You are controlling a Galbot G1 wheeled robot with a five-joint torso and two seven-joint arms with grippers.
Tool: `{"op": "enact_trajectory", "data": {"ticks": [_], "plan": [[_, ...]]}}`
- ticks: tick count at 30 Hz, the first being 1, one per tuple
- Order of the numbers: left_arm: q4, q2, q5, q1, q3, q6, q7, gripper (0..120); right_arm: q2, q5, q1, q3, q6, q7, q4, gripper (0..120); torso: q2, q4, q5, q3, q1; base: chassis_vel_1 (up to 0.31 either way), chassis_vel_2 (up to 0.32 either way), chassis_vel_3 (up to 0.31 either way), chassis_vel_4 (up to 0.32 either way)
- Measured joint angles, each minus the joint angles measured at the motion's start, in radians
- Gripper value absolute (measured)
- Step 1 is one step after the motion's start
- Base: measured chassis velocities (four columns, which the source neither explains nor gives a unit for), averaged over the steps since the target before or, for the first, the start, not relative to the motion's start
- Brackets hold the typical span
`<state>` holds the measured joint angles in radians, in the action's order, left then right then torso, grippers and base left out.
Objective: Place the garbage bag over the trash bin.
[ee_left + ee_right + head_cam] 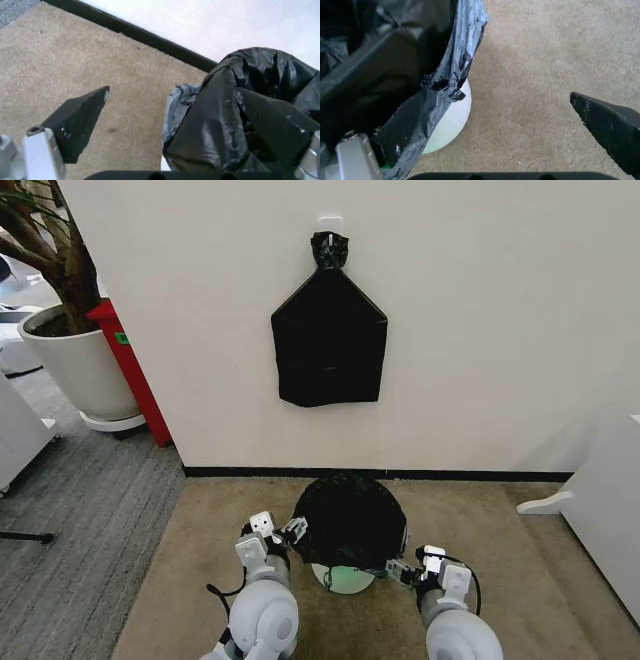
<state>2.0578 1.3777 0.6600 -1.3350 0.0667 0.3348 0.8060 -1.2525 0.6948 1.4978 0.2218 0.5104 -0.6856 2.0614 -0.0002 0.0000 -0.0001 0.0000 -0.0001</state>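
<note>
While the garbage bag [348, 518] billows over the top of the trash bin [344, 579], both grippers sit low on either side of that bin. In the head view the bin stands on the tan carpet [200, 560] just in front of the wall [480, 330], and a curved cream strip of it shows at the near side below the black plastic. The left gripper [284, 534] is at the bin's left edge and the right gripper [404, 568] at its right edge, each touching or nearly touching the bag.

In the left wrist view the left gripper [186, 123] has its jaws spread wide: one finger stands free over the carpet, the other lies against or inside the crinkled bag [240, 112], so it clamps nothing. The right wrist view shows the same for the right gripper [500, 101]: jaws apart, one finger pressed among the folds of the bag [435, 75], the other out over bare carpet. Beneath the ragged edge of the plastic, the pale side of the bin [451, 122] is uncovered.

On the wall behind the bin hangs a flat black bundle [329, 345] from a hook. A plant pot [75, 365] stands far off to the bin's left.
</note>
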Motion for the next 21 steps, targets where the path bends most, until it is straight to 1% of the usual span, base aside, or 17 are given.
{"op": "enact_trajectory", "data": {"ticks": [6, 18, 21], "plan": [[0.004, -0.005, -0.002, -0.002, -0.001, -0.001, 0.000, 100, -0.018, -0.023, 0.000, -0.010, -0.022, 0.023, -0.040, 100, 0.000, 0.0000, 0.0001, 0.000, 0.000, 0.000, 0.000, 0.000, 0.000], [0.005, 0.001, -0.013, -0.008, -0.002, -0.004, -0.004, 100, -0.029, -0.035, -0.006, -0.013, -0.047, 0.044, -0.084, 100, 0.000, 0.0000, 0.0000, 0.000, 0.000, 0.000, 0.000, 0.000, 0.000], [0.005, 0.004, -0.016, -0.008, -0.003, -0.005, -0.005, 100, -0.042, -0.042, -0.007, -0.012, -0.058, 0.054, -0.108, 100, 0.000, 0.0000, 0.0000, 0.000, 0.000, 0.000, 0.000, 0.000, 0.000]]}}
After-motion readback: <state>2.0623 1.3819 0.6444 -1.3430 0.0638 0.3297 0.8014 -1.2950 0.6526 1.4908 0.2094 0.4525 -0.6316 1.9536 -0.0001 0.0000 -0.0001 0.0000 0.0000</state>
